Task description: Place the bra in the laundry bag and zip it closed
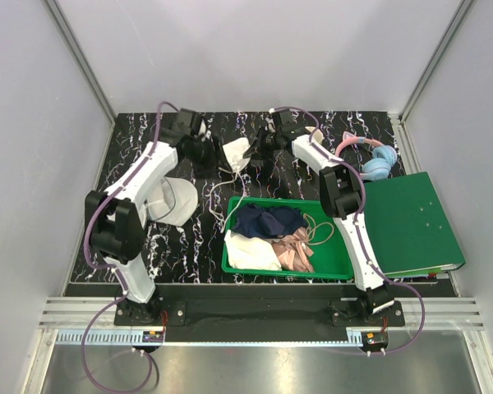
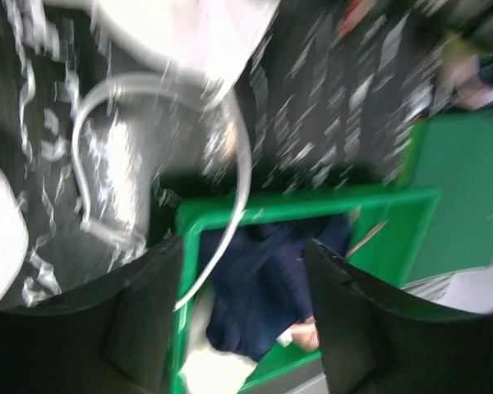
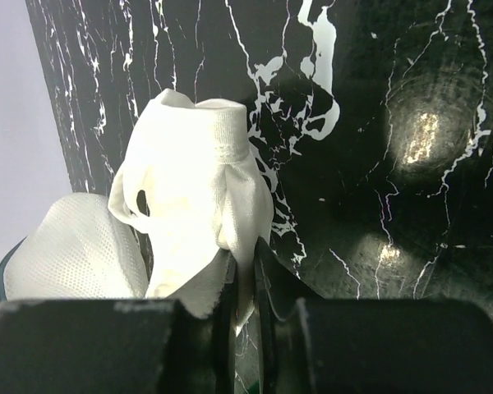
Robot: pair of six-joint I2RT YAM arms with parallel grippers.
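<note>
now the right gripper (image 3: 245, 264) has its jaws clenched on the bra (image 3: 193, 189), at the far middle of the worktop (image 1: 205, 240). the left gripper (image 2: 242, 271), jaws released and empty, is moving fast just left of it. the laundry bag (image 1: 174, 202) lies nearer and leftward, beside the left arm.

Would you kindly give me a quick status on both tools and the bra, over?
Left tool open, empty. Right tool shut on bra. Bra not yet in laundry bag. Strap trails toward green bin.
</note>
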